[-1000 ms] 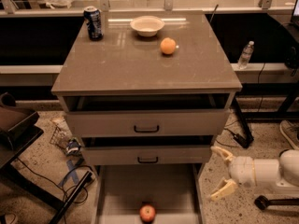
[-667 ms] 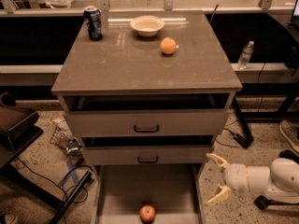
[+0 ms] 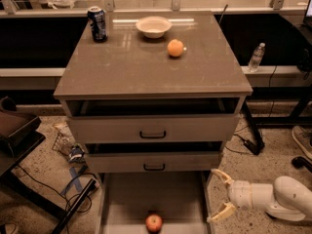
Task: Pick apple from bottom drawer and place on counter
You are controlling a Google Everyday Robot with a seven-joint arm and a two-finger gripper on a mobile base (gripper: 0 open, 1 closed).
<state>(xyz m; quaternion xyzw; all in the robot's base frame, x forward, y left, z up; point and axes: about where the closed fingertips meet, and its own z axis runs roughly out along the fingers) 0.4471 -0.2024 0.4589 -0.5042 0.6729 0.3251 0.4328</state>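
The red apple (image 3: 154,223) lies on the pale floor of the pulled-out bottom drawer (image 3: 126,199), near its front edge. My gripper (image 3: 218,195) is low at the right, just outside the drawer's right side, fingers spread open and empty, pointing left toward the drawer. The white arm reaches in from the right edge. The glossy grey-brown counter (image 3: 146,69) tops the cabinet.
On the counter stand a blue soda can (image 3: 97,23), a white bowl (image 3: 153,26) and an orange fruit (image 3: 175,48). The two upper drawers are slightly ajar. A water bottle (image 3: 256,57) stands right of the cabinet. Cables and dark furniture lie at the left.
My gripper and arm have moved a little lower and to the left, closer to the bottom drawer's right side. The apple has not moved.
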